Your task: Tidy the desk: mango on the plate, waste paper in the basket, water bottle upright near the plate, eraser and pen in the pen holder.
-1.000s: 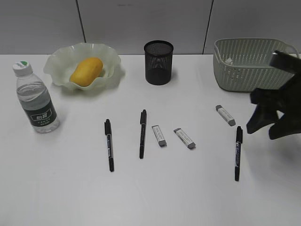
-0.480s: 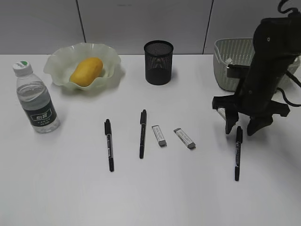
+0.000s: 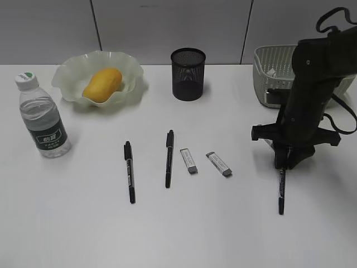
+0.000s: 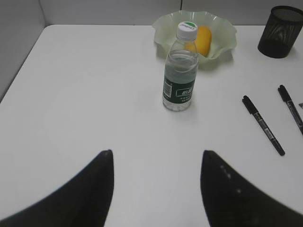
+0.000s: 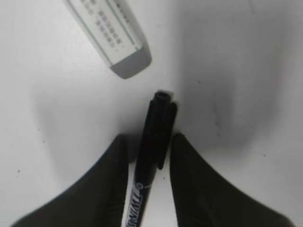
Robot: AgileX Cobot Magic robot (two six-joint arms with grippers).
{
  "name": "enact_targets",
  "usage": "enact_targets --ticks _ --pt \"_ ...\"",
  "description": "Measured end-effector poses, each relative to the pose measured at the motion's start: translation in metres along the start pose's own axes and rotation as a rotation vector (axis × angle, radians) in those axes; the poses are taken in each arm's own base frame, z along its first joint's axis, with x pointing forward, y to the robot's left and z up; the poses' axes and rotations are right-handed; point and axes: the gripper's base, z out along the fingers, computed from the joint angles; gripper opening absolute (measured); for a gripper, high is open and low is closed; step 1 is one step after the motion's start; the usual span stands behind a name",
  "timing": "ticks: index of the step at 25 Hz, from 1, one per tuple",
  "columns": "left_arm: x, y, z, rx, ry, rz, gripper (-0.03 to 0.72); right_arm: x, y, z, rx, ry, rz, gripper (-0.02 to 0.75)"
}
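Right gripper [image 5: 148,156] straddles pen [image 5: 152,142] cap end, fingers flanking it, contact unclear; pen's length runs toward robot.

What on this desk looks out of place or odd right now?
Nothing is spilled or damaged. Still loose on the desk: three pens, at and, the last between the right gripper fingers, and three erasers, all outside the pen holder.
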Motion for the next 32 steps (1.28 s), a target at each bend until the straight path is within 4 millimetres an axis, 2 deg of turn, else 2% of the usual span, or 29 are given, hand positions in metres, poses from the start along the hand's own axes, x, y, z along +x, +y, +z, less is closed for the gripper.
enact_targets --ticks 3,8,11,14,17,19,21,23,25,27,30,32 --pt "0.000 0.000 0.000 0.000 0.000 0.000 0.435 -0.001 0.000 0.003 0.002 0.004 0.000 0.159" --pt "0.000 0.000 0.000 0.000 0.000 0.000 0.435 -0.002 0.000 0.001 0.008 -0.007 -0.011 0.149" --pt "0.000 0.000 0.000 0.000 0.000 0.000 0.435 -0.006 0.001 -0.013 0.010 -0.090 -0.051 0.146" --pt "0.000 0.000 0.000 0.000 -0.001 0.000 0.435 -0.011 0.008 -0.058 -0.044 -0.299 -0.130 0.146" --pt "0.000 0.000 0.000 0.000 -0.001 0.000 0.435 -0.013 0.026 -0.122 -0.180 -0.649 -0.223 0.146" --pt "0.000 0.000 0.000 0.000 -0.001 0.000 0.435 -0.019 0.038 -0.156 -0.284 -0.922 -0.278 0.146" --pt "0.000 0.000 0.000 0.000 -0.001 0.000 0.435 -0.025 0.048 -0.176 -0.376 -1.150 -0.321 0.146" --pt "0.000 0.000 0.000 0.000 -0.001 0.000 0.435 -0.034 0.058 -0.180 -0.455 -1.323 -0.352 0.146" --pt "0.000 0.000 0.000 0.000 -0.001 0.000 0.435 -0.046 0.067 -0.171 -0.487 -1.397 -0.380 0.143" --pt "0.000 0.000 0.000 0.000 -0.001 0.000 0.435 -0.062 0.077 -0.154 -0.491 -1.412 -0.406 0.142" --pt "0.000 0.000 0.000 0.000 -0.001 0.000 0.435 -0.085 0.090 -0.140 -0.499 -1.438 -0.417 0.142" --pt "0.000 0.000 0.000 0.000 -0.001 0.000 0.435 -0.098 0.101 -0.140 -0.508 -1.478 -0.440 0.142"
